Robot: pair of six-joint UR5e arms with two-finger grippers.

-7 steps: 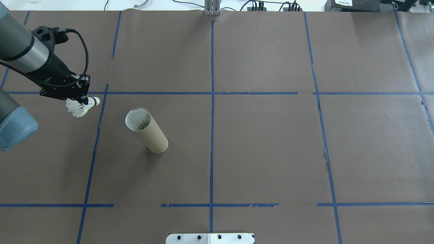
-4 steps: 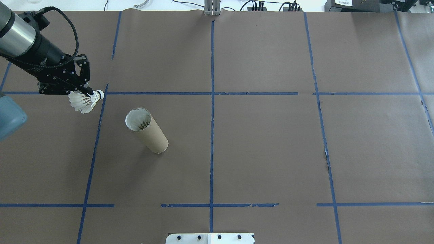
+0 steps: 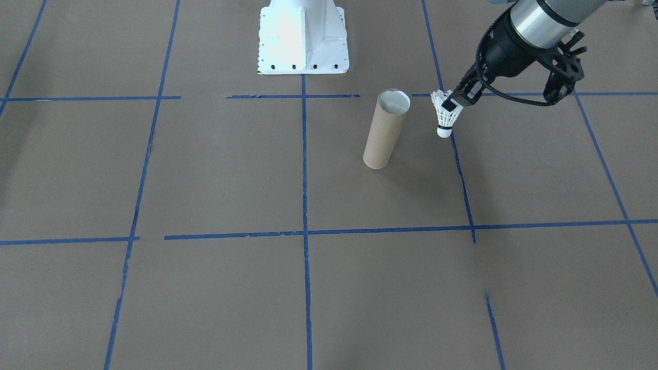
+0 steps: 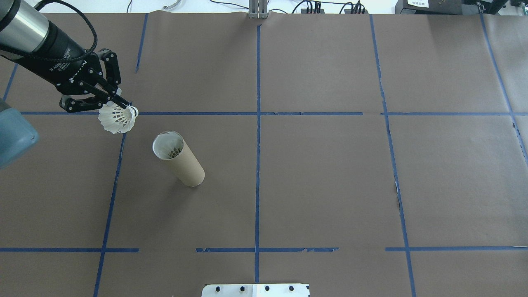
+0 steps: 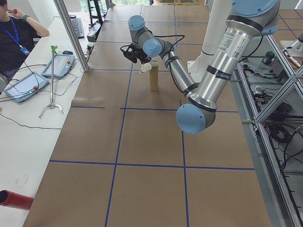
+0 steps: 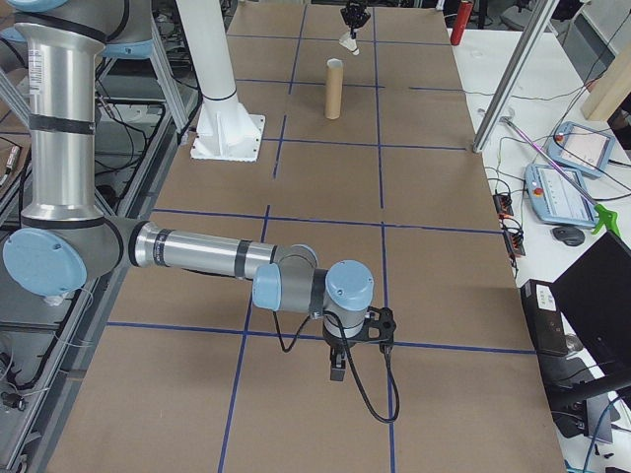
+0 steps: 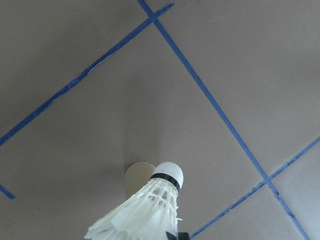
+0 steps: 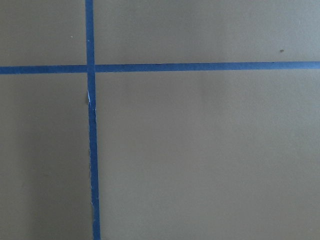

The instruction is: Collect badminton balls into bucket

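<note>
A white feathered badminton ball (image 4: 117, 119) hangs in the air with my left gripper (image 4: 123, 103) shut on its skirt. Its cork tip points down (image 3: 445, 119). It is a short way left of and beyond the bucket's mouth in the overhead view. The bucket (image 4: 179, 159) is a tall brown cardboard tube standing upright (image 3: 383, 131). White feathers (image 4: 170, 150) show inside it. In the left wrist view the ball (image 7: 150, 210) fills the bottom, with the tube's top (image 7: 136, 180) just behind it. My right gripper (image 6: 337, 372) hovers low over the table far from the tube; I cannot tell its state.
The white robot base (image 3: 303, 38) stands behind the tube. Blue tape lines (image 4: 258, 136) grid the brown table cover. A side desk with tablets (image 5: 28, 85) and a seated person (image 5: 14, 33) lies beyond the table's far edge.
My left gripper has carried the ball to the right, closer to the tube, and has turned so that the feather skirt faces up more.
</note>
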